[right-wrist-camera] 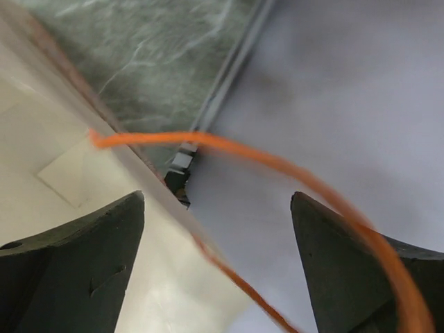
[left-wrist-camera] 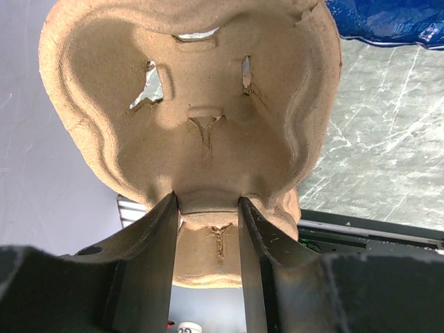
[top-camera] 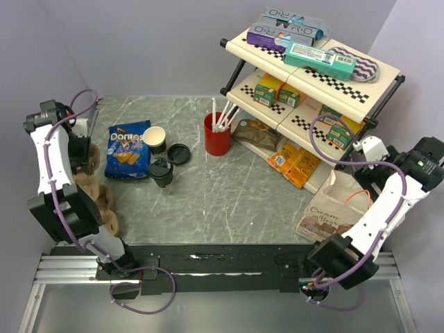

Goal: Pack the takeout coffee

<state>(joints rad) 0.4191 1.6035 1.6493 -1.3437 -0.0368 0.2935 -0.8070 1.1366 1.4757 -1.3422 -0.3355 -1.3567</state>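
Two takeout coffee cups stand at the table's left centre. One is open with a cream inside, and its loose black lid lies beside it. The other is dark and lidded. At the far left my left gripper is shut on the edge of a brown pulp cup carrier, held off the table. My right gripper is open at the top of a white paper bag. The bag's rim and orange handle lie between the fingers, untouched.
A blue Doritos bag lies left of the cups. To their right stands a red cup with white straws. A three-tier checkered shelf holding boxes and snack packets fills the back right. The black rail runs along the near edge.
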